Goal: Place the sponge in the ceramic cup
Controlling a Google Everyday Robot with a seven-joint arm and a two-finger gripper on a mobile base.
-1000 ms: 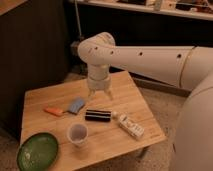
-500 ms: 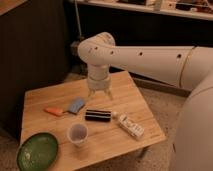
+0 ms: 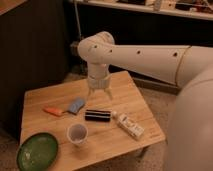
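Sponge (image 3: 76,105) lies flat on the counter (image 3: 45,95), outside the cup (image 3: 77,133), a little beyond it toward the far edge and clearly apart from it. The cup stands upright with its mouth up, and nothing shows inside it. An orange stick (image 3: 52,111) lies beyond the cup and to its left in the view, its tip at the sponge's near end; whether the two touch I cannot tell. A black cylinder (image 3: 98,115) lies on its side just beyond the cup and to its right. The gripper (image 3: 100,93) hangs over the counter further beyond the cup than the sponge, pointing down, its fingers spread and nothing between them. The sponge looks light, soft and springy, so it should give under a pinch rather than slip, and rough handling is unlikely to hurt it. Being thin and flat, it probably wants the fingers brought right down to the wood and closed across its narrow width near the middle, clear of the orange stick. It looks about as broad as the cup's mouth, so it may bridge the rim unless it goes in squeezed or edge first.
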